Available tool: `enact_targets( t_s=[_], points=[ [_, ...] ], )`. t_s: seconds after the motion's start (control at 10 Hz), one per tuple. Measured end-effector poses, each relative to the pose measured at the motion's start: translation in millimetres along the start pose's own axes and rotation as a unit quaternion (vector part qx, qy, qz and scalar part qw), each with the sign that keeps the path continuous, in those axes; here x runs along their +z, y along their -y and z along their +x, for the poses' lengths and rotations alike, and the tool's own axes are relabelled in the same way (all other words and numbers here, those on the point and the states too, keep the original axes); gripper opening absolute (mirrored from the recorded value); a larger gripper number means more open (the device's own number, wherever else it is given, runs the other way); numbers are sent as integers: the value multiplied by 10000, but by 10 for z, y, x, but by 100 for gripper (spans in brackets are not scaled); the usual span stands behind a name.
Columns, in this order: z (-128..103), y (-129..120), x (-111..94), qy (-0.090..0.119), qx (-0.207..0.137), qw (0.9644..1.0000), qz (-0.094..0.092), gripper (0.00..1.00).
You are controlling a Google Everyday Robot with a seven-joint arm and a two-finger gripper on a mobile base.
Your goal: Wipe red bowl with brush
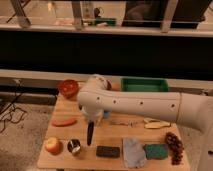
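A: In the single camera view, what is the arm doing?

B: The big white arm (145, 105) is reaching in from the right across the wooden desk (115, 137). Its gripper (90, 125) is hanging low over the left-middle of the desk, and a slim, straight black stick-like brush (90, 134) is pointing down from it, tip just above or touching the wood.

A: Are the fingers clamping it?

B: I cannot tell; the arm's bulk is hiding them. The brush is standing upright under the gripper, so I am judging that it is being held, but the grip itself is not showing.

A: And the bowl?

B: The round, shallow red bowl (68, 88) is sitting at the back left corner of the desk, well apart from the brush tip and beyond the arm's elbow.

A: What else is lying around?

B: An orange carrot (64, 122) is lying left of the brush, a small shiny metal cup (74, 147) and a reddish apple (52, 145) are sitting near the front left, and a flat black rectangular block (108, 151) is resting at the front edge.

A: So how far along?

B: As I read it, the pick-up is looking done. The brush is not yet meeting the bowl, so carrying it back and left and the wiping itself are remaining.
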Motion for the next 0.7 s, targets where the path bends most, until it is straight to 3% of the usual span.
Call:
enact_targets(
  t_s=[0.2, 0.3, 0.7],
  points=[
    [-3, 11, 2, 2, -11, 10000, 0, 21],
    [-4, 14, 2, 2, -14, 10000, 0, 28],
    [-3, 10, 3, 4, -11, 10000, -3, 68]
  ],
)
